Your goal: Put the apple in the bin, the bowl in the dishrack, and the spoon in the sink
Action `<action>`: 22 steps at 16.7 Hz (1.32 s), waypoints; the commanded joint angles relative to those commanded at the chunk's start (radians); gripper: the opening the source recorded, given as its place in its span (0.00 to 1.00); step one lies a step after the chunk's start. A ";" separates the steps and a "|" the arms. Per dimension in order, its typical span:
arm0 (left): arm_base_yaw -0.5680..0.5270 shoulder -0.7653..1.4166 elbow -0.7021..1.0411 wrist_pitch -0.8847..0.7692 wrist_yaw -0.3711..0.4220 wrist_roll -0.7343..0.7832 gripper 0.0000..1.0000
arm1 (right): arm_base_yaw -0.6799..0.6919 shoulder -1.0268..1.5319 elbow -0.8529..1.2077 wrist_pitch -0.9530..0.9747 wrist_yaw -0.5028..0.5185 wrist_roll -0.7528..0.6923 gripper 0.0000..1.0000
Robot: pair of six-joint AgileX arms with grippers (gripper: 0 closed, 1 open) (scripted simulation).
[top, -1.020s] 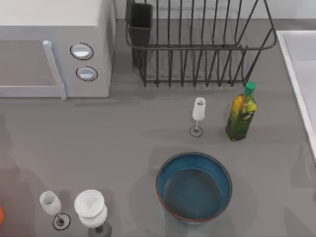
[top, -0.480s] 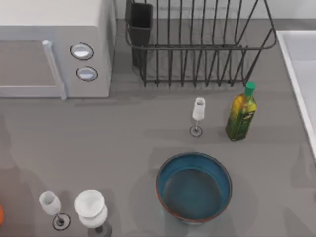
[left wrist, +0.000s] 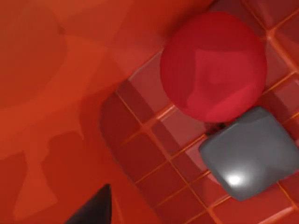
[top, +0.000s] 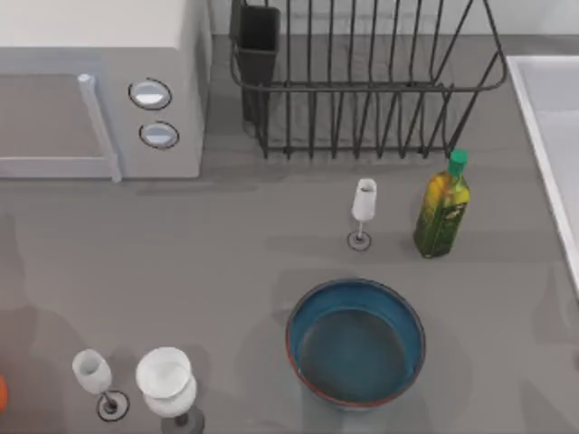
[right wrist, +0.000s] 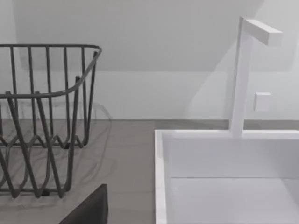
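On the grey worktop (top: 181, 262) the bowl (top: 355, 342), blue inside with a reddish-brown rim, stands upright near the front, right of centre. Behind it, apart from it, are a small wine glass (top: 363, 210) and, just to the right of that, a green-capped oil bottle (top: 443, 206). The black wire dishrack (top: 362, 81) sits at the back with its dark utensil cup (top: 258, 41) on its left corner, and a white microwave (top: 99, 86) with two round knobs is beside it at the left. The sink (top: 547, 117) lies along the right edge; the right wrist view looks across its white rim (right wrist: 161, 177) to the faucet (right wrist: 243, 70), with the dishrack (right wrist: 42, 116) alongside. Two more glasses (top: 136, 384) stand at front left. The left wrist view shows the red apple (left wrist: 212, 65) lying on a red ribbed bin floor (left wrist: 154, 154), touching a grey block (left wrist: 250, 151). Whether the left or right jaws are open or closed, I cannot tell.
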 joint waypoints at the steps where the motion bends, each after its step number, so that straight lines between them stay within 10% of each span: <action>1: -0.012 -0.046 -0.030 0.035 0.009 -0.011 1.00 | 0.000 0.000 0.000 0.000 0.000 0.000 1.00; 15: -0.244 -1.037 -0.695 0.782 0.168 -0.273 1.00 | 0.000 0.000 0.000 0.000 0.000 0.000 1.00; 22: -0.285 -1.181 -0.801 0.917 0.195 -0.320 1.00 | 0.000 0.000 0.000 0.000 0.000 0.000 1.00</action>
